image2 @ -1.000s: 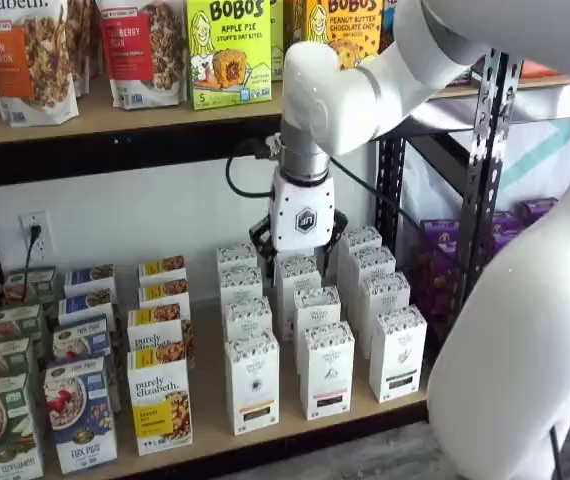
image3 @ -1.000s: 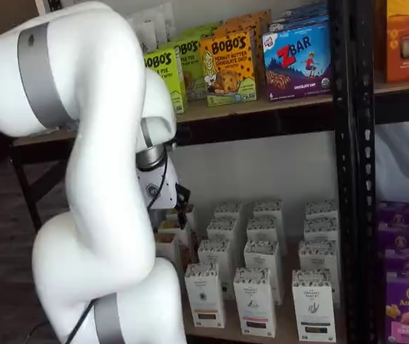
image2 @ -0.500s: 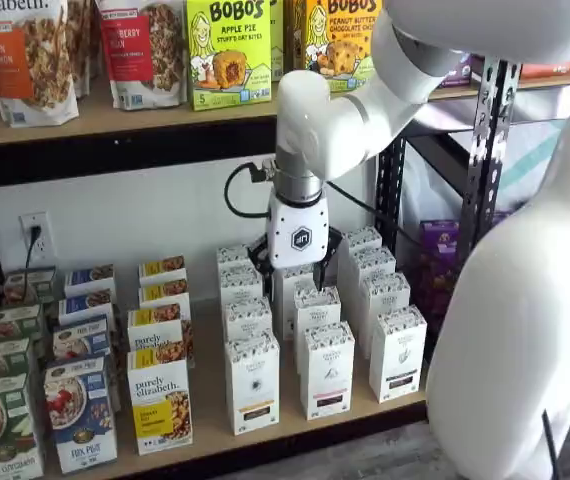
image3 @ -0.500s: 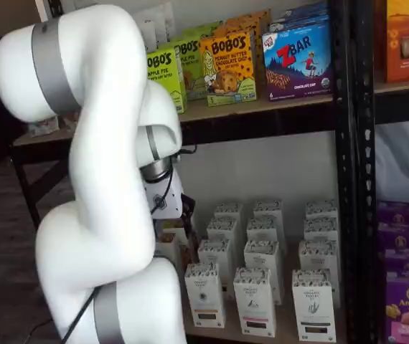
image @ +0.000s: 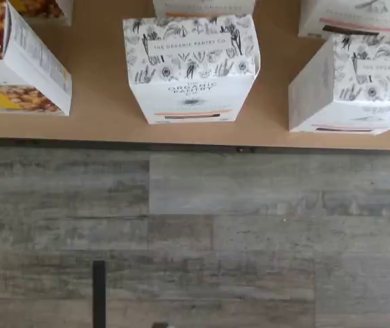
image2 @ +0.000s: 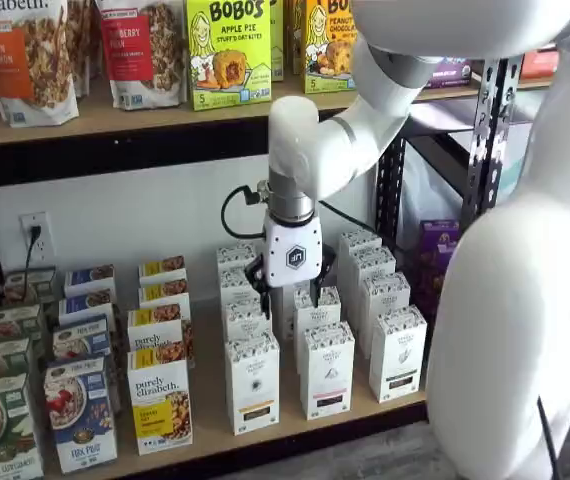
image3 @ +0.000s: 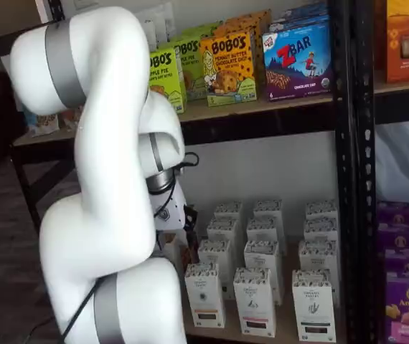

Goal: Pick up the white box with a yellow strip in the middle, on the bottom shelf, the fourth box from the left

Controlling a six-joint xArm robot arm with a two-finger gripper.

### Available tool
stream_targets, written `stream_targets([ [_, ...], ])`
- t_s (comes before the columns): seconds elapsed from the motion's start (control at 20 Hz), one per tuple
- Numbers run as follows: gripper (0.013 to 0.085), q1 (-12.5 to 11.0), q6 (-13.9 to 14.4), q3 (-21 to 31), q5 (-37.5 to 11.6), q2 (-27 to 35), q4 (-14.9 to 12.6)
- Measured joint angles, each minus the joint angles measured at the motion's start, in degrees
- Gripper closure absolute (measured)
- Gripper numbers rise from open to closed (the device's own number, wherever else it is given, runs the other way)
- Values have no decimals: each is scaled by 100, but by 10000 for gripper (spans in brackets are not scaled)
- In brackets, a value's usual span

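Note:
The white box [image2: 252, 384] stands upright at the front of the left-most row of white cartons on the bottom shelf [image2: 210, 405], with a yellow-orange strip low on its face. It also shows in the other shelf view [image3: 204, 294]. In the wrist view the white box [image: 190, 68] sits just behind the shelf's front edge [image: 99, 130], speckled top toward the camera. My gripper [image2: 290, 293] hangs over the floor in front of the shelf, black fingers [image2: 259, 274] spread, open, holding nothing.
Matching white cartons [image2: 326, 368] [image2: 398, 352] fill the rows to the right. "Purely elizabeth" boxes [image2: 160, 405] stand to the left. The upper shelf with Bobo's boxes [image2: 228, 50] runs overhead, and black uprights [image2: 485, 170] stand at the right. Grey wood floor [image: 250, 232] lies before the shelf.
The gripper has moved down and a little to the left, nearer the front rows of white cartons. Its fingers stay spread. No box has shifted.

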Motion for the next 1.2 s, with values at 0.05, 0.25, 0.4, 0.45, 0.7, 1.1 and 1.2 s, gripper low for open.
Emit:
stream_targets([
  [0.05,130,2,-39,-16,-69,71,53],
  [0.25,130,29,-112,-49,-532,375,176],
  [0.4,130,49,46,-144,-740,613,24],
  [0.45,130,55,95,-184,-791,697,-23],
  [0.7,130,90,133,-437,-1083,1193,-22],
  [1.1,130,23,8,-1001,-1325,2010,50],
  [1.2,130,8,9,-1155,-1358,2187,32],
])
